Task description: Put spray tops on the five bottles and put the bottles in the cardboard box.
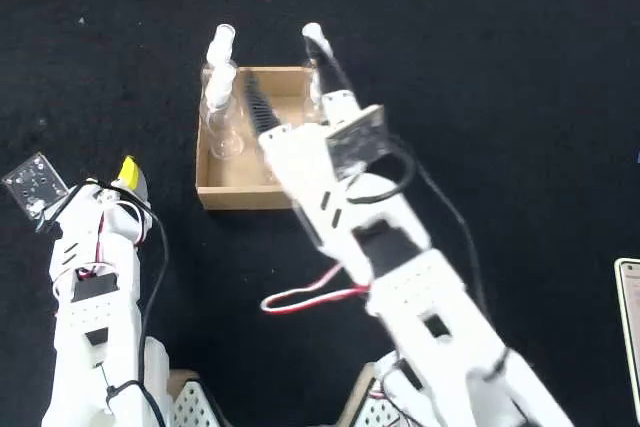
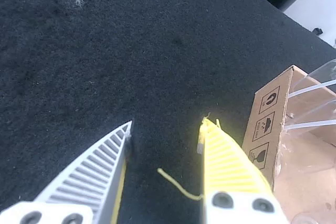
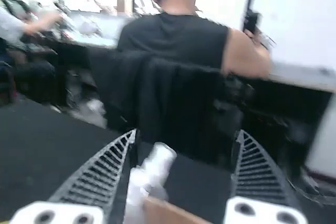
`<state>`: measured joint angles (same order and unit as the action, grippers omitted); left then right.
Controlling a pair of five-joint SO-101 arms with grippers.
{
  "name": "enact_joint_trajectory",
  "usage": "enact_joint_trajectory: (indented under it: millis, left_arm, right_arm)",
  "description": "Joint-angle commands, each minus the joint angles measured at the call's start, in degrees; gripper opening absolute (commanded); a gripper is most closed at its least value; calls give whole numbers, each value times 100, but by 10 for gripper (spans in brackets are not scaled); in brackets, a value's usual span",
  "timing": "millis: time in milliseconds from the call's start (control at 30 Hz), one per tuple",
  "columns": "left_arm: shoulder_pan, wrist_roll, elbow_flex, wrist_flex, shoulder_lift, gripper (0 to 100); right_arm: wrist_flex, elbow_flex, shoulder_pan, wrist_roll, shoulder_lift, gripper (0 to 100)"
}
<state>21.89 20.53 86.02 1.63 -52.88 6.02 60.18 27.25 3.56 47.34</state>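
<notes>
Clear bottles (image 1: 222, 112) in square cardboard box (image 1: 245, 194)

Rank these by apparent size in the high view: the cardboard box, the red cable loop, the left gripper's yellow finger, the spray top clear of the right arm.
1. cardboard box
2. red cable loop, long but thin
3. yellow finger and spray top look about alike; I won't rank them.

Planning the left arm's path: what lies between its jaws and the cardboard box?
Only bare black table separates those jaws from the cardboard box, in high view.
</notes>
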Motion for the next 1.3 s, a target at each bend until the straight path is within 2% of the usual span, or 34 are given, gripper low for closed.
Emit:
enact_joint_trajectory:
  millis: [0, 67, 133, 233, 300, 467, 633, 700, 867, 1000, 1100, 1267]
  left_arm:
    - [75, -273, 13, -79, -167, 96]
    - [31, -615, 4, -79, -167, 20]
    - [22, -730, 22, -79, -167, 45]
    - [31, -765, 48, -35, -202, 28]
    - [40, -765, -13, 457, -466, 30]
    - [-31, -774, -259, 2470, -2127, 29]
    - [-699, -1609, 532, 2716, -3719, 29]
    - [-813, -1670, 655, 2919, -4088, 29]
    - [-848, -1705, 699, 3411, -4677, 29]
    - [-866, -1697, 725, 3640, -4958, 29]
    - [-1156, -1723, 725, 3938, -5143, 29]
    - [-1446, -1741, 356, 4519, -5178, 29]
  right_arm:
    - [-1793, -356, -730, 26, 1059, 93]
    - [-2637, -356, -1160, 26, 1481, 4]
    - [-3358, -356, -1512, 26, 1771, 47]
    - [-4079, -356, -1864, 88, 1859, 11]
    - [-4290, -312, -2145, 88, 1798, 14]
    - [-4387, 277, -2743, 79, 1789, 14]
    - [-4527, 1086, -3112, 70, 2220, 10]
    - [-4888, 1235, -3314, 53, 2598, 10]
    - [-5723, 1868, -3420, 79, 3793, 11]
    - [-5776, 2774, -3455, 88, 4716, 11]
    - [-5829, 3345, -3455, 88, 5420, 11]
    - [-6787, 3336, -3437, 88, 6167, 11]
